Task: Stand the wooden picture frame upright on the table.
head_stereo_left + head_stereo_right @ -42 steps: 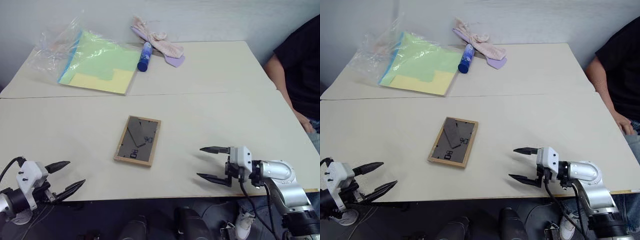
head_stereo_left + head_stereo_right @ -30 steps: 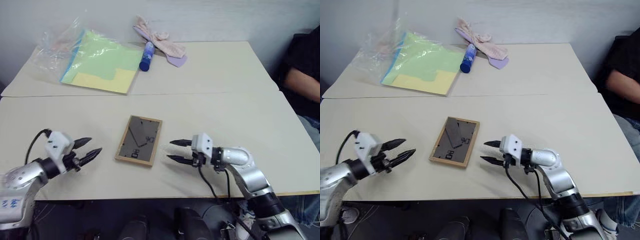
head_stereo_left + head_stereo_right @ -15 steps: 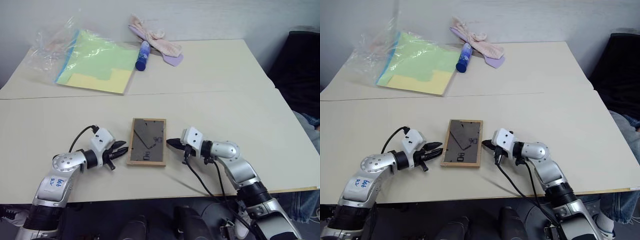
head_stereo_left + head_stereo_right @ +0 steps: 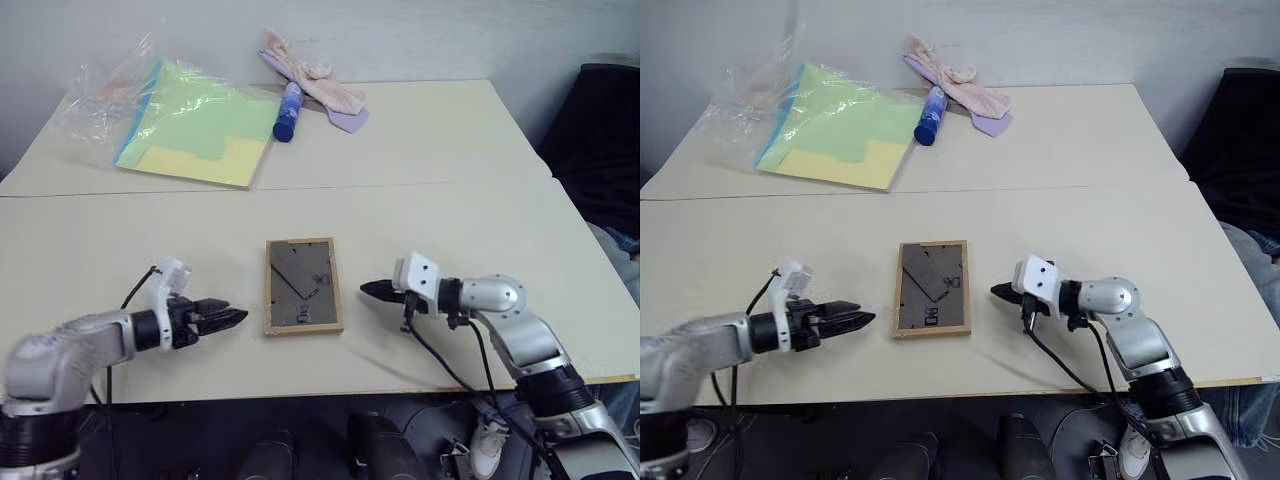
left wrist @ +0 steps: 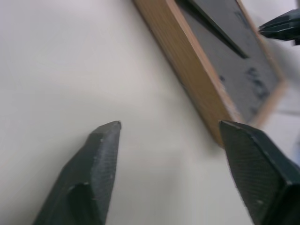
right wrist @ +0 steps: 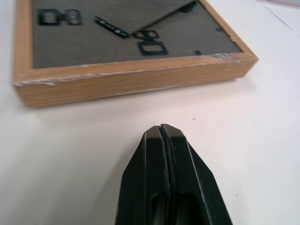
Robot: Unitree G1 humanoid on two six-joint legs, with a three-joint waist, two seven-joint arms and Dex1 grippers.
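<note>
Bare table (image 4: 480,200) is surrounding the face-down wooden picture frame (image 4: 302,285) at centre; left gripper (image 4: 222,318) is gaping, right gripper (image 4: 372,290) pinching together, both just clear of its edges.

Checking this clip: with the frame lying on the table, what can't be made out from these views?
- Wooden picture frame: its front lies against the table, so the picture is hidden.
- Left wrist view: the frame's far end is cut off by the edge.
- Clear bag at the back: contents beyond coloured sheets too small to tell.
</note>
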